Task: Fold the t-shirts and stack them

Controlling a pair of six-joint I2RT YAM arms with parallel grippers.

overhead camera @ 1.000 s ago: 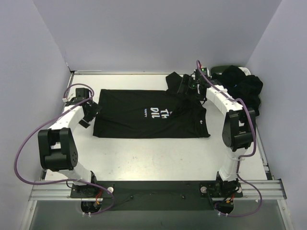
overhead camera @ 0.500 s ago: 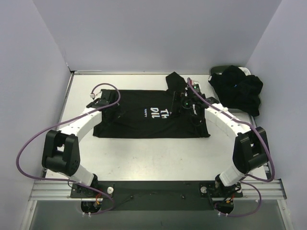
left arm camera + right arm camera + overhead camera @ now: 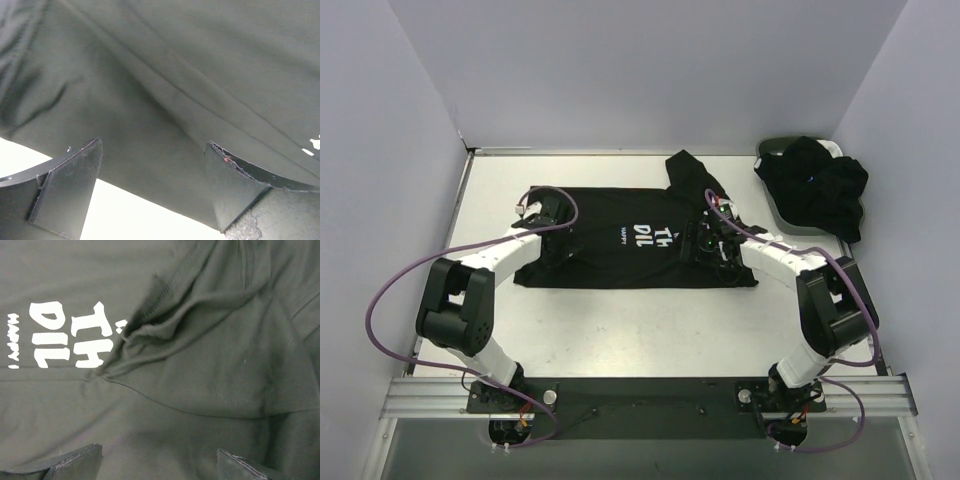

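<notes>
A black t-shirt with white lettering lies spread flat mid-table, one sleeve bunched at its far right corner. My left gripper hovers low over the shirt's left part; in the left wrist view its fingers stand wide open over the cloth edge and white table. My right gripper is over the shirt's right half, open, just below a wrinkled fold beside the lettering. Neither gripper holds anything.
A heap of more black shirts spills out of a dark oval basket at the back right corner. Grey walls close in the table on the left, back and right. The arm bases sit at the near edge.
Both arms have swung inward over the shirt: the left from beside its left edge onto the cloth, the right from the far sleeve near the basket down to the chest. The jaws stayed open.
</notes>
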